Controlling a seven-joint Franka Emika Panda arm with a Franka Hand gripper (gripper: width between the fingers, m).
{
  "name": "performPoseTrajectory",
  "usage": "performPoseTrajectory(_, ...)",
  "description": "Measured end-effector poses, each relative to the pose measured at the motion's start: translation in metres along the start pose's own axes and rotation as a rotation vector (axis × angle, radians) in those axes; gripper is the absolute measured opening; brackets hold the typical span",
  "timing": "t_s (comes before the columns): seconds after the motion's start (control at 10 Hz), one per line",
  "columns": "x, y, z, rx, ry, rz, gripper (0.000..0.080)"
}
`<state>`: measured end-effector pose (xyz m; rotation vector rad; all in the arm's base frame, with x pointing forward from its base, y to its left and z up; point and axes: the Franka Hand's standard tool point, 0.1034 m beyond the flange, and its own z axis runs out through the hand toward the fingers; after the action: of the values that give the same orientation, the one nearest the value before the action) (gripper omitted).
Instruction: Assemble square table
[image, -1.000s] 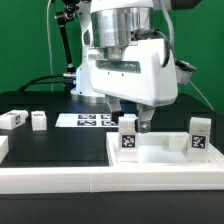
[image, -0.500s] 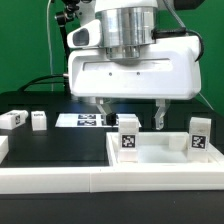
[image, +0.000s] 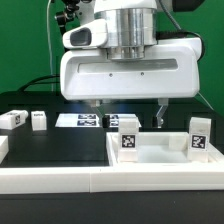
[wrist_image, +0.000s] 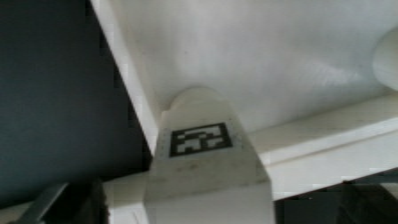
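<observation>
tabletop (image: 165, 150): 1 | legs (image: 128, 138): 4, 2 upright at tabletop, 2 off it | fingers (image: 160, 113): wide apart

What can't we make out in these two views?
- Exterior view: marker board partly hidden behind the gripper.
- Exterior view: tabletop cut off by the picture's right edge.
- Exterior view: tag on the far-left leg too small to read.
- Wrist view: close-up leg runs out of frame.

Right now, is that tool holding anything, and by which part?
Nothing is held. The tool is open, its fingers spread wide; the tagged white leg standing on the tabletop beneath it is untouched.
</observation>
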<state>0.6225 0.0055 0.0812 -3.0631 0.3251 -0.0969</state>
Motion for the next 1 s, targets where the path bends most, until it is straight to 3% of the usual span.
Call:
performPoseTrajectory(0.2, 0.0020, 0.0042, -0.0005, -0.021, 0.006, -0.133, 0.0649)
performPoseTrajectory(0.5, 0.0025, 0.0067, -0.0006, -0.021, 0.006, -0.133, 0.0620)
performPoseTrajectory(0.6, 0.0025, 0.0066, -0.0006, -0.021, 0.006, -0.128, 0.0439)
performPoseTrajectory(0.7, 0.0025, 0.0065, -0.0006, -0.020, 0.006, -0.107, 0.0439)
performPoseTrajectory(0.8, 0.0025, 0.0065, -0.0006, -0.020, 0.006, -0.107, 0.0289)
performPoseTrajectory(1.0, 0.0024, 0.0060, -0.0005, -0.017, 0.007, -0.020, 0.0290)
